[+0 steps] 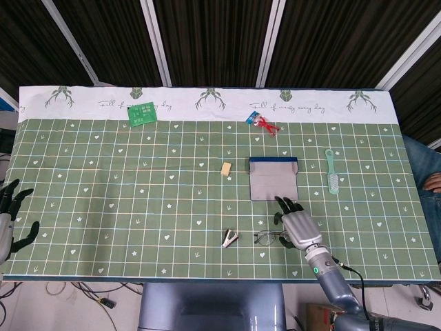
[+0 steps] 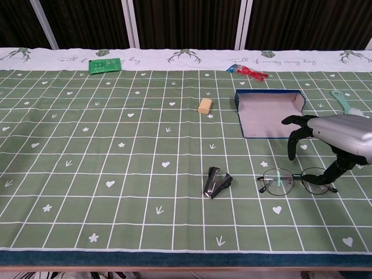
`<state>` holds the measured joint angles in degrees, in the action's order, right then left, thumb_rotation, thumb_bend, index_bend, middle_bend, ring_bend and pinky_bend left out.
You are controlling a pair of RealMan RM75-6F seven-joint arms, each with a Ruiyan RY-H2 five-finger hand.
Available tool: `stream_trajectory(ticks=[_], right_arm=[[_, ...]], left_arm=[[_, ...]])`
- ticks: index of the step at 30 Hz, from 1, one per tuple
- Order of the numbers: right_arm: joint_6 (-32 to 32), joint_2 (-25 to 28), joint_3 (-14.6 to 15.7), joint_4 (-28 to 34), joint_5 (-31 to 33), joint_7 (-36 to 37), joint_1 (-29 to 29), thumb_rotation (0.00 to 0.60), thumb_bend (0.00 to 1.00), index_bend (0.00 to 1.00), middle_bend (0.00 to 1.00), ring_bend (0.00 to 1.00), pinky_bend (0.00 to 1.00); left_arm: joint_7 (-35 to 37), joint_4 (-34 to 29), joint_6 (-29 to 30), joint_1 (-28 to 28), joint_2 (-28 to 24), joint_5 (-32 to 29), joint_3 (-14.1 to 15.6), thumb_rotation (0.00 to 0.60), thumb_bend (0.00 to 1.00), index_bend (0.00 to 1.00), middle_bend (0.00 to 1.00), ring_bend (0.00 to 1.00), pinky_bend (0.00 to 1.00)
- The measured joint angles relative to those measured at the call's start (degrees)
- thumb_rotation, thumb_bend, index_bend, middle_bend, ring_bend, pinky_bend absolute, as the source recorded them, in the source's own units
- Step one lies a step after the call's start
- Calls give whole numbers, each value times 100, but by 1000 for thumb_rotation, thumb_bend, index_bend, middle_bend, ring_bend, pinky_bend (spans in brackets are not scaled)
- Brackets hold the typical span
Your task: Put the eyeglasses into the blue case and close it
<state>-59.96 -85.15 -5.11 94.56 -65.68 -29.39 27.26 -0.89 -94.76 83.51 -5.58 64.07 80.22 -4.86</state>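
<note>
The eyeglasses (image 1: 266, 238) (image 2: 278, 181) lie folded on the green cloth, near the table's front edge. Just behind them sits the blue case (image 1: 273, 181) (image 2: 271, 115), open, its grey inside bare. My right hand (image 1: 298, 227) (image 2: 343, 135) hangs over the right half of the glasses with its fingers spread and pointing down. Its thumb reaches down beside the right lens. I see nothing held in it. My left hand (image 1: 9, 218) shows only in the head view, at the far left edge, fingers apart and holding nothing.
A black staple remover (image 1: 229, 238) (image 2: 217, 182) lies left of the glasses. A tan eraser (image 1: 226, 167) (image 2: 204, 106) sits left of the case and a green comb (image 1: 332, 172) (image 2: 343, 100) right of it. A red toy (image 1: 262, 123) and green card (image 1: 142, 114) lie at the back.
</note>
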Motion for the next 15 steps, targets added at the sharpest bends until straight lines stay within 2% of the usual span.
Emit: stream_trajectory(ticks=[15], right_arm=[[-77, -54, 117, -37, -1, 25, 16, 600, 357, 505, 26, 39, 194]], left_arm=[[-23, -6, 11, 5, 12, -13, -1, 600, 384, 151, 0, 0, 0]])
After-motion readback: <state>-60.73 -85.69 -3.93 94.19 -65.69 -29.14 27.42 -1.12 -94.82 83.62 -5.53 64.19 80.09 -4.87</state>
